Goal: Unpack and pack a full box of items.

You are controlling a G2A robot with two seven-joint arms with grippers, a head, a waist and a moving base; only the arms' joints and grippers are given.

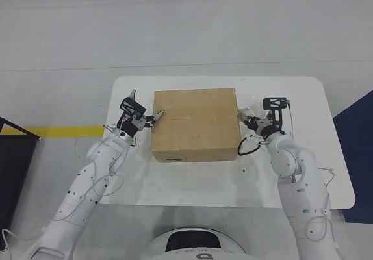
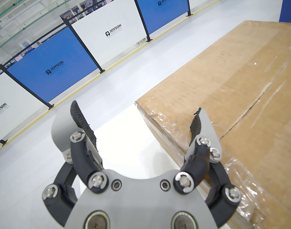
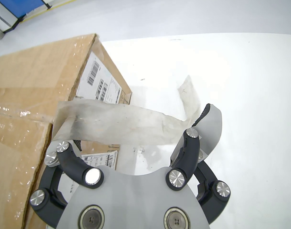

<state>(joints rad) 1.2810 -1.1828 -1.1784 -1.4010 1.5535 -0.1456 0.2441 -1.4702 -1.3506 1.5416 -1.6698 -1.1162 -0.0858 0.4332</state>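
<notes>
Blue and white perforated partition panels fence off a pale floor. In front of them a white rounded-corner table carries one brown cardboard box, set at the table's middle between the two arms, its flaps shut and glossy clear tape over the top seam. At the box's left top edge hovers the left gripper with its fingers spread wide, one over the cardboard, the other out over the table, holding nothing. Just beside the box's right face sits the right gripper, its jaws also spread. A loose whitish strip of peeled tape runs from the box's top edge across the gap and seems to cling to the outer finger rather than being pinched. The step looks like unsealing, so unpacking has barely begun. To do it well, the right gripper should probably close on the strip near where it leaves the cardboard and pull low along the seam, so the tape peels rather than snaps or lifts the box. The left gripper can press down on its edge to stop the box sliding. Count: one box, one table, one loose strip, two grippers, and two white printed labels on the box's right face.
</notes>
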